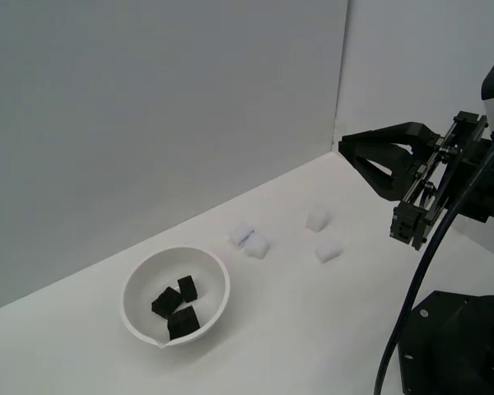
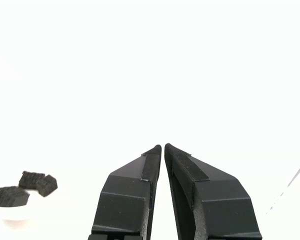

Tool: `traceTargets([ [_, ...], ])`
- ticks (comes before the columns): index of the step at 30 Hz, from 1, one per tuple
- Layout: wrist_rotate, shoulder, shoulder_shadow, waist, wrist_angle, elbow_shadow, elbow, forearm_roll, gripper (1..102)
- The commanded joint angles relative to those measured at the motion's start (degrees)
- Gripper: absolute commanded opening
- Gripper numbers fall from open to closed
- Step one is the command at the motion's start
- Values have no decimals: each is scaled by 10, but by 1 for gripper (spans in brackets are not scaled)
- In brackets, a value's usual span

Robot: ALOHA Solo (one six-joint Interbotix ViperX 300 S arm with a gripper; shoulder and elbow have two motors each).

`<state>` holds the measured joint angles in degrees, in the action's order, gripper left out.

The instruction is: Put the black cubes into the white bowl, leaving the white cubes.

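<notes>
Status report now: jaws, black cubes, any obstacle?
Gripper shut, empty, raised off the table. Three black cubes inside white bowl. White cubes left on table. Nothing in the way.

Three black cubes (image 1: pixel 175 306) lie together inside the white bowl (image 1: pixel 140 271) at lower left of the frame, its pouring lip facing the bottom edge. Four white cubes (image 1: pixel 328 249) sit on the table (image 1: pixel 313 329) near centre, two touching, one with a bluish mark. The gripper (image 1: pixel 343 146) hangs at right, above the table, empty.
</notes>
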<state>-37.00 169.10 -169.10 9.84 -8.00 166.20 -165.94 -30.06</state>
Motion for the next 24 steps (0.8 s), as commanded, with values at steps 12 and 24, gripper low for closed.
traceTargets([
  [12, 19, 69, -70, 7, -31, 18, -22, -9, 3],
  [24, 25, 101, -103, 4, -32, 27, -30, -10, 3],
])
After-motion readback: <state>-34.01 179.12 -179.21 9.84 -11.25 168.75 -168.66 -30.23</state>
